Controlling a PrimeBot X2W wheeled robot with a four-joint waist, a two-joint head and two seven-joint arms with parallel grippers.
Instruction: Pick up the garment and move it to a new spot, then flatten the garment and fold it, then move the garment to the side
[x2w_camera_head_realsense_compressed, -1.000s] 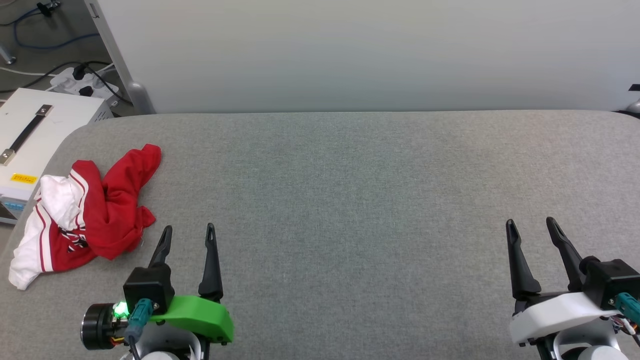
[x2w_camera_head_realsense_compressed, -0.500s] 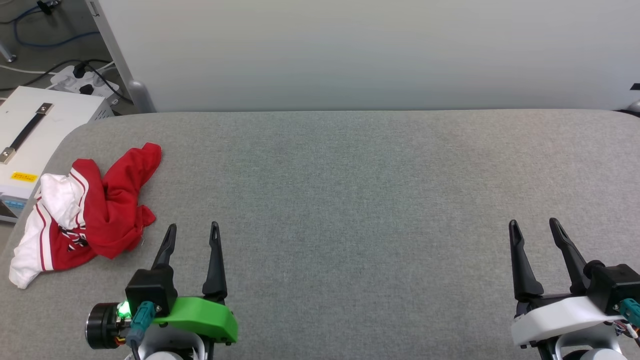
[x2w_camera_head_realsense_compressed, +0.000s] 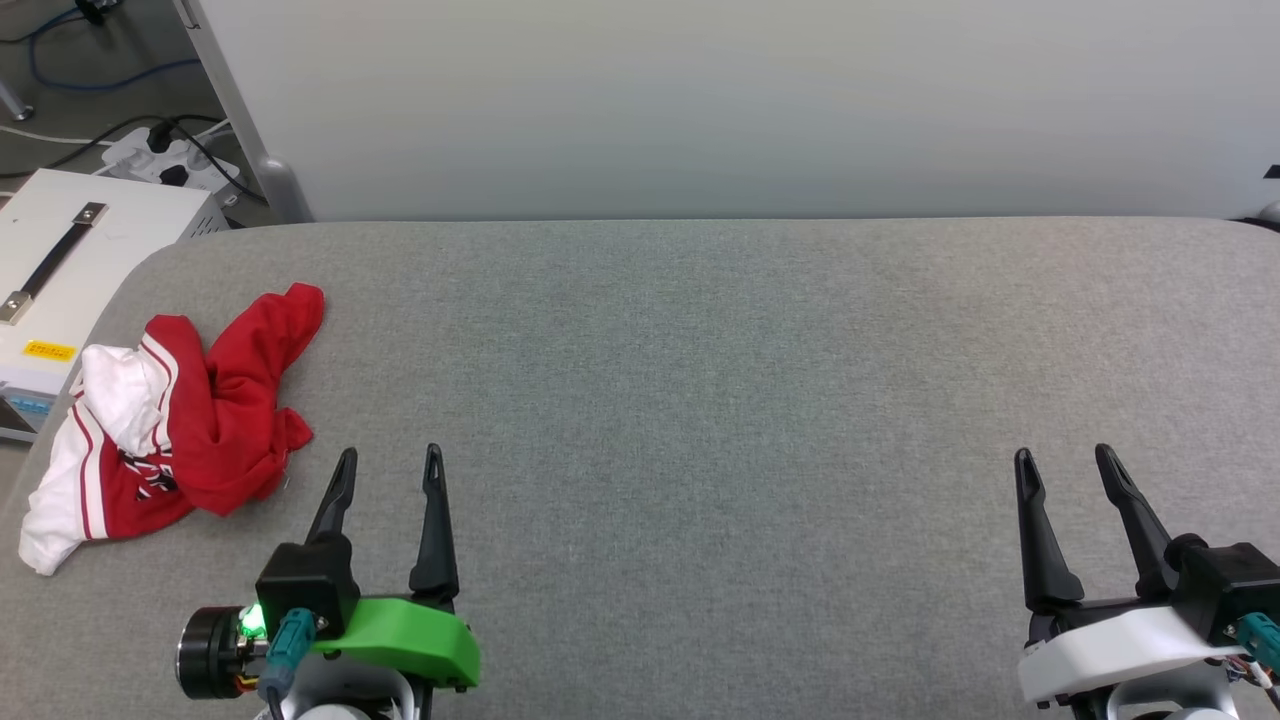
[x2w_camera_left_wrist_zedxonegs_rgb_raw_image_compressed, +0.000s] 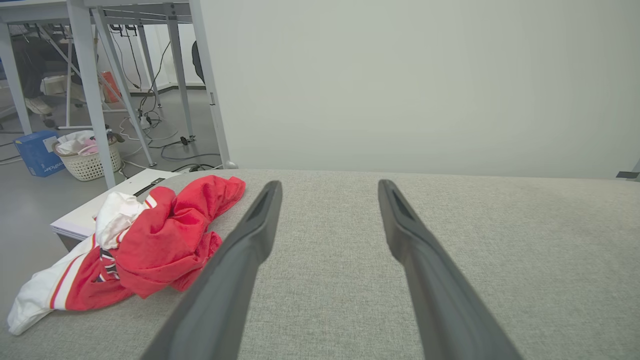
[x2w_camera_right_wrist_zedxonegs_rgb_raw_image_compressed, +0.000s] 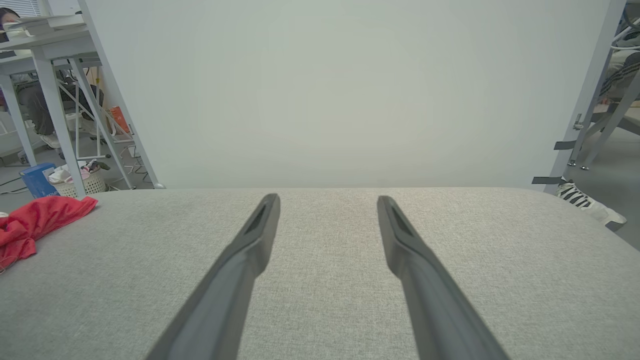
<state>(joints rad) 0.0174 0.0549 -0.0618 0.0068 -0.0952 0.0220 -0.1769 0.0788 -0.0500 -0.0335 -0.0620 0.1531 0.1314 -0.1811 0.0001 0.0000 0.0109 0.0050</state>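
Note:
The garment (x2w_camera_head_realsense_compressed: 190, 415) lies crumpled in a heap near the left edge of the grey table (x2w_camera_head_realsense_compressed: 700, 380), red with white sleeves and striped trim. It also shows at the left in the left wrist view (x2w_camera_left_wrist_zedxonegs_rgb_raw_image_compressed: 150, 245), and its red edge in the right wrist view (x2w_camera_right_wrist_zedxonegs_rgb_raw_image_compressed: 30, 225). My left gripper (x2w_camera_head_realsense_compressed: 390, 462) stands open just right of the heap and a little nearer, apart from the cloth, nothing between its fingers. My right gripper (x2w_camera_head_realsense_compressed: 1062, 460) is open too, far off at the table's lower right.
A white box with a handle (x2w_camera_head_realsense_compressed: 60, 270) sits beside the table's left edge, with cables and a power strip (x2w_camera_head_realsense_compressed: 165, 160) on the floor behind. A pale panel (x2w_camera_head_realsense_compressed: 740, 100) backs the table. A laundry basket (x2w_camera_left_wrist_zedxonegs_rgb_raw_image_compressed: 87, 157) and a person's shoe (x2w_camera_right_wrist_zedxonegs_rgb_raw_image_compressed: 582, 200) are on the floor.
Both grippers have drawn slightly back toward the bottom of the head view, the left also a touch to the right. The garment lies as before.

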